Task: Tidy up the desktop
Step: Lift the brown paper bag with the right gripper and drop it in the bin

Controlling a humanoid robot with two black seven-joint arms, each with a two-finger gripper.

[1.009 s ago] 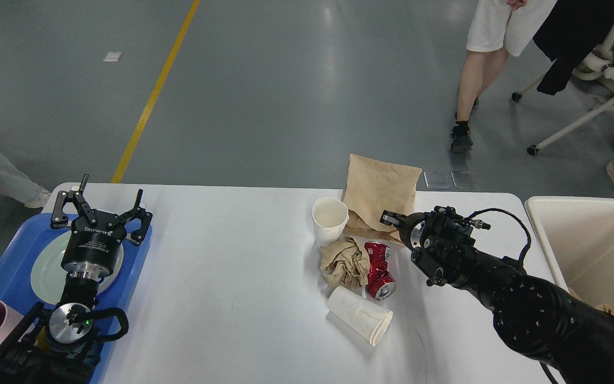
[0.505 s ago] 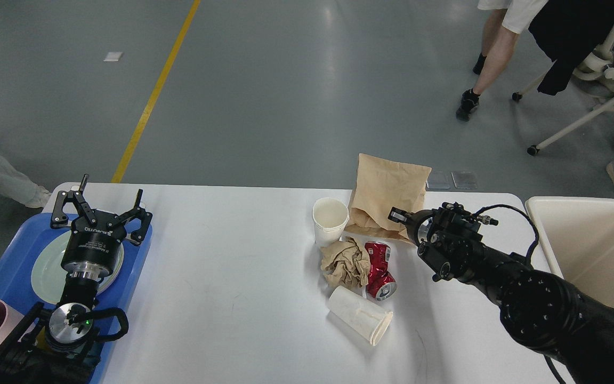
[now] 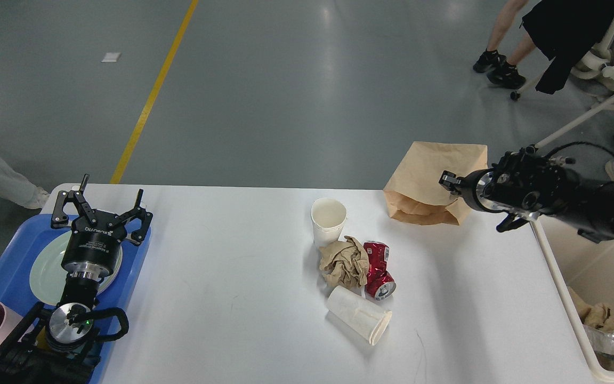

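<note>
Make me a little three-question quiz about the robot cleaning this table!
1. True or false: the right hand holds the paper bag.
2. Which cup lies on its side: A) the one beside the can, or B) the one by the far edge?
3. What lies under the left hand?

Key:
1. True.
2. A: that cup is tipped over; the other cup stands upright.
3. A plate on the blue tray.
</note>
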